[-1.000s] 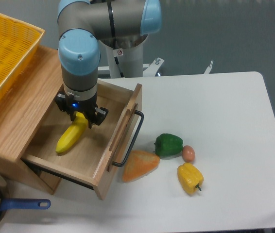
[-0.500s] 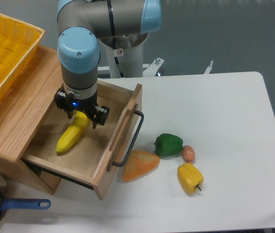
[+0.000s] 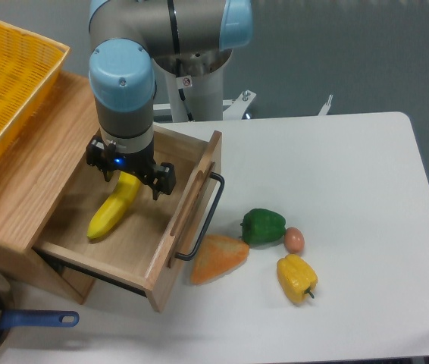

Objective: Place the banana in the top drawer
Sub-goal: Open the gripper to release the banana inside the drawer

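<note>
**Camera view: banana down in the drawer, claw spread above it**

Start at the gripper (image 3: pixel 130 177). You see its two fingers parted wide, one at the left by the drawer's back corner, one at the right with its dark pad clear of the fruit. It grips nothing; the jaws stand released on either side of the banana's upper end.

The banana (image 3: pixel 113 208) lies directly under and just forward-left of the claw. Its long axis runs on a diagonal, from the end beneath the fingers down toward the drawer's near-left corner. It appears to rest flat on the wooden floor of the top drawer (image 3: pixel 188 212), well inside the walls.

So the relation that matters to you: the fruit sits below the claw, and the way out is straight up. I judge the placing done; a vertical lift should clear both the banana and the drawer's side panel, which stands close to the right finger.

Out on the table (image 3: pixel 351 197) the green pepper (image 3: pixel 262 226) lies apart from all this, and the orange wedge (image 3: pixel 218 258) right beside the drawer's handle.
</note>
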{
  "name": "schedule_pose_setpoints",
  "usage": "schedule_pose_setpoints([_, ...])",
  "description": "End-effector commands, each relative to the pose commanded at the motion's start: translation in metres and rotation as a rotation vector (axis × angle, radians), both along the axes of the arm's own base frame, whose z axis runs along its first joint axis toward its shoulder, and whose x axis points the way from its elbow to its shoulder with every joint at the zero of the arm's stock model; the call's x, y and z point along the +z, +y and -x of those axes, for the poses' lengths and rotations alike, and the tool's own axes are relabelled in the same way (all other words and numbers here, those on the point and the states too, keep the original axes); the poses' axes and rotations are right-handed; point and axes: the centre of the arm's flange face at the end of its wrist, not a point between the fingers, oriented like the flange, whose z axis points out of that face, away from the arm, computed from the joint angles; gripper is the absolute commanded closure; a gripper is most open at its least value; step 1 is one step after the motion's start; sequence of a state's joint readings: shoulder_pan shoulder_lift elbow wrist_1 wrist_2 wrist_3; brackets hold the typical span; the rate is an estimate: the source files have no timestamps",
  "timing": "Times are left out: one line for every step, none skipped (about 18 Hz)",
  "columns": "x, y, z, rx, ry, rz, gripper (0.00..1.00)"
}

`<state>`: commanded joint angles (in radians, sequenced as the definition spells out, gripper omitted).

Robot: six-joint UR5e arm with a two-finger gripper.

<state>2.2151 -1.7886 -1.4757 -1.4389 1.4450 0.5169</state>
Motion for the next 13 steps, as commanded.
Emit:
schedule_pose_setpoints([0.005,0.000,0.004,0.002,0.010,-0.010,0.00])
schedule_pose_setpoints([0.007,0.001,0.004,0.002,0.015,-0.012,0.00])
schedule_pose_setpoints([0.007,0.000,0.005,0.003,0.017,-0.012,0.00])
schedule_pose_setpoints([0.009,-0.001,0.007,0.006,0.019,-0.015,0.00])
schedule_pose_setpoints([0.011,-0.001,0.008,0.008,0.021,-0.019,0.00])
schedule_pose_setpoints([0.017,-0.004,0.008,0.011,0.027,-0.028,0.00])
schedule_pose_setpoints([0.020,-0.005,0.008,0.011,0.032,-0.032,0.00])
schedule_pose_setpoints([0.020,-0.006,0.011,0.016,0.032,-0.032,0.00])
schedule_pose_setpoints([0.021,-0.007,0.011,0.016,0.035,-0.032,0.00])
schedule_pose_setpoints([0.025,-0.008,0.010,0.016,0.038,-0.037,0.00])
schedule_pose_setpoints([0.026,-0.010,0.010,0.008,0.042,-0.038,0.00])
schedule_pose_setpoints([0.029,-0.013,0.011,-0.002,0.045,-0.042,0.00])
schedule_pose_setpoints([0.034,-0.016,0.011,-0.008,0.052,-0.047,0.00])
